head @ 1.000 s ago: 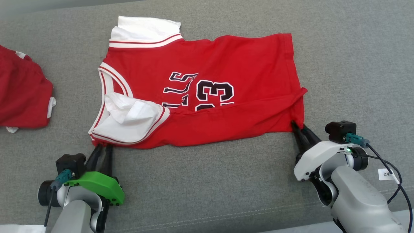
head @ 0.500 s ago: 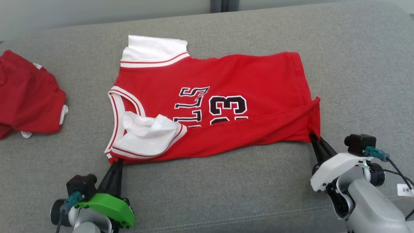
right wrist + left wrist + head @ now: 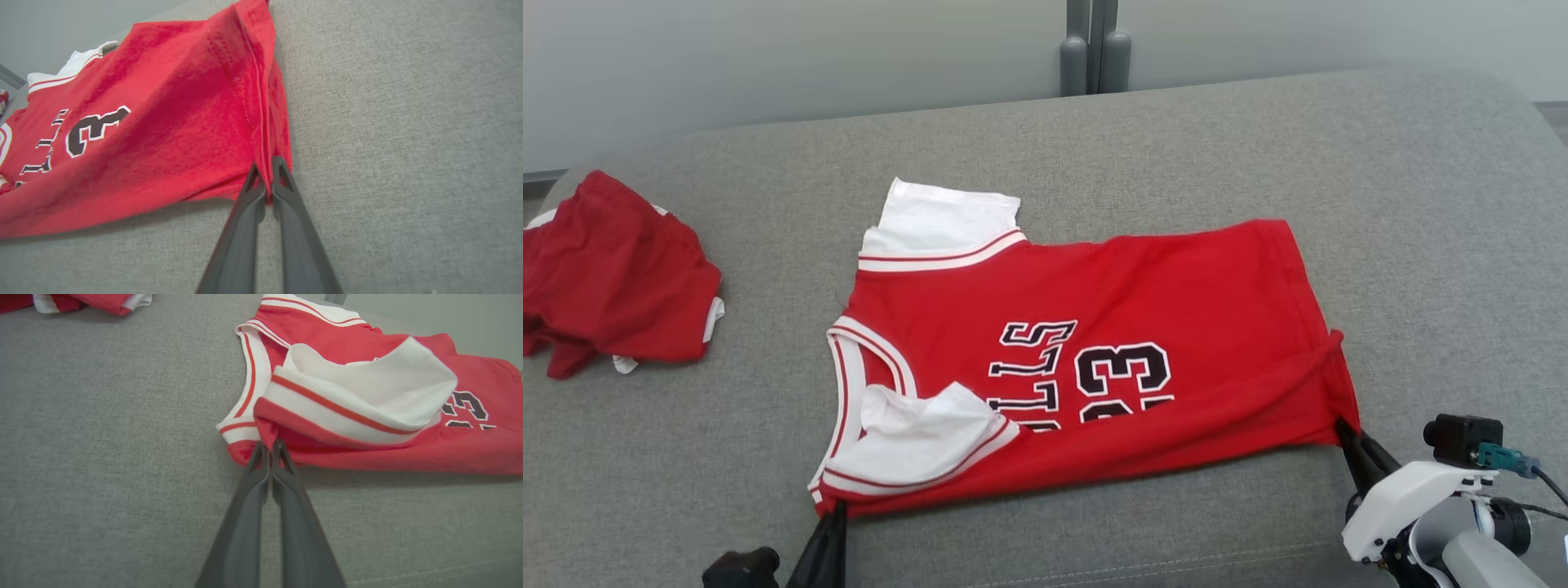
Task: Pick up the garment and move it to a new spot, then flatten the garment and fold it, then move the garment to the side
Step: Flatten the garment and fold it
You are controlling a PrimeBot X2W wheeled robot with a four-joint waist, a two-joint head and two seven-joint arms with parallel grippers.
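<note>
A red basketball jersey [image 3: 1111,327] with white trim and black lettering lies spread on the grey couch, its near long edge folded up over the number. My left gripper [image 3: 836,511] is shut on the jersey's near left corner by the white sleeve [image 3: 915,433]; the left wrist view has the fingertips [image 3: 267,447] pinching red cloth [image 3: 367,449]. My right gripper [image 3: 1343,429] is shut on the near right hem corner, and the right wrist view shows the pinched hem [image 3: 267,179] of the jersey [image 3: 143,134] lifted slightly off the cushion.
A second red garment [image 3: 605,278] lies crumpled at the couch's left end, also visible as red garment [image 3: 81,300]. Bare grey cushion [image 3: 1437,204] extends right of the jersey and in front of it [image 3: 1094,531]. A pale wall with a grey post [image 3: 1092,41] stands behind.
The head camera has tilted up, so everything sits lower in the picture and the wall shows. Both grippers have closed on the jersey's near corners; the left gripper closed from slightly apart.
</note>
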